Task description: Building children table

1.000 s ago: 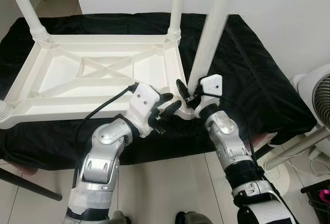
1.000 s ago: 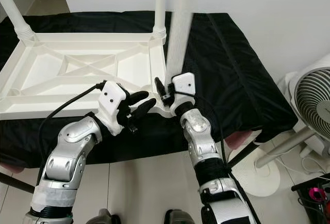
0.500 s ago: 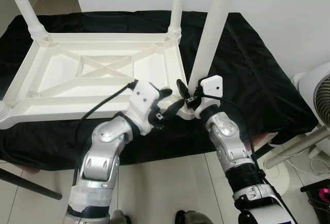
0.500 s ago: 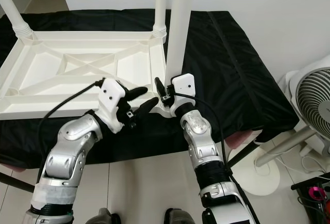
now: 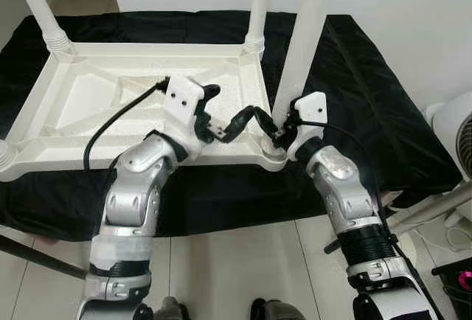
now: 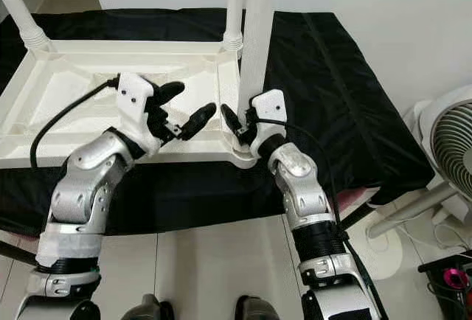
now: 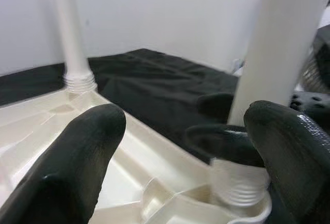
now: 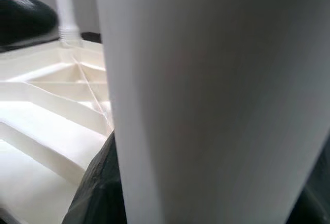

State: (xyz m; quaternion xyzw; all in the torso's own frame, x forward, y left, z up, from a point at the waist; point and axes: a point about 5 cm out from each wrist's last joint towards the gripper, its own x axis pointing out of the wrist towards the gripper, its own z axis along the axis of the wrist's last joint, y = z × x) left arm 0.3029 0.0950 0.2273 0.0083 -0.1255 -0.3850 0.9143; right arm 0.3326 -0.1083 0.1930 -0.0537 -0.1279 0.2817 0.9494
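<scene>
The white table top (image 5: 140, 106) lies upside down on the black cloth (image 5: 369, 91), taking up the left and centre of the head views. Two legs already stand in its far corners, one at upper left (image 5: 40, 10) and one at top centre (image 5: 258, 7). The leg in hand (image 5: 306, 36) rises from the near right corner socket (image 5: 274, 159), just right of centre.

My right gripper (image 5: 276, 130) is clamped on that leg low down, just above the socket; in the right wrist view the white tube fills the space between my fingers. My left gripper (image 5: 228, 117) hovers over the table top just left of the leg, fingers spread and holding nothing.

I judge the leg is being seated in its socket. To do it well I should keep the tube upright and in line with the socket, then close my left fingers on the leg or brace the frame so the corner cannot slide on the cloth. A tilted leg would likely jam.
</scene>
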